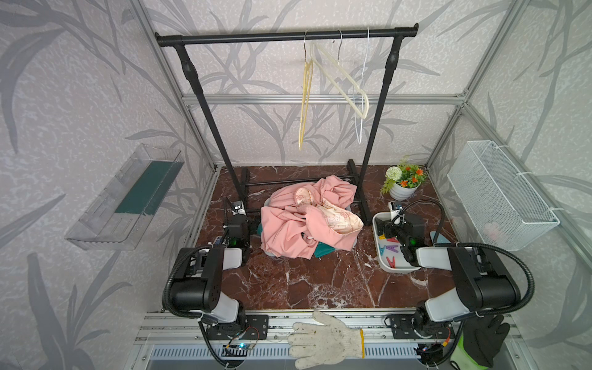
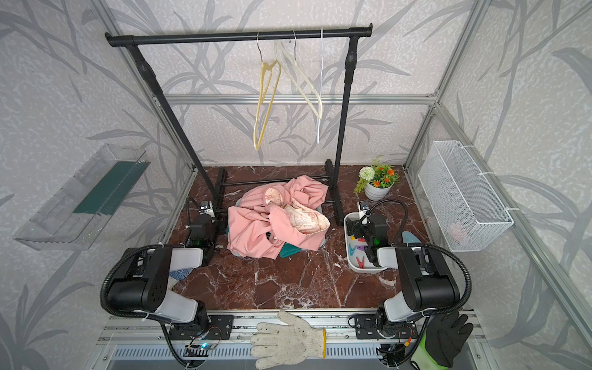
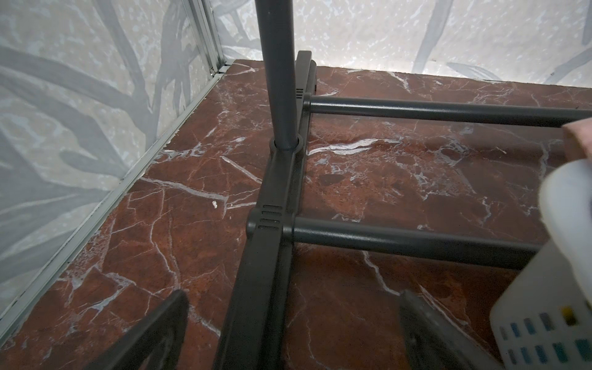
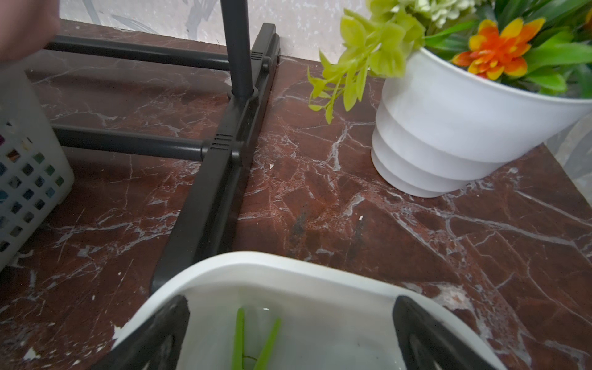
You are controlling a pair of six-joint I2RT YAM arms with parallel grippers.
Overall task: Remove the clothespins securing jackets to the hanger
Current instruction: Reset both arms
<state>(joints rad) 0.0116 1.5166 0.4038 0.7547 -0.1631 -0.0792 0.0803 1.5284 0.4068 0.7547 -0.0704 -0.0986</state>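
Right wrist view looks past the right gripper (image 4: pixel 291 307), its fingers spread wide and empty over the white tray (image 4: pixel 288 266), where a green clothespin (image 4: pixel 253 339) lies. In both top views the other clothespins (image 1: pixel 392 249) lie there too, gathered so none scatter. The hangers (image 1: pixel 339 77) hang bare on the rack (image 1: pixel 288 35), and with nothing pinning them the jackets (image 1: pixel 288 224) lie heaped over a basket (image 4: pixel 28 179) below. The left gripper (image 3: pixel 294 299) is likewise spread, holding nothing, beside the rack's foot. The task looks finished.
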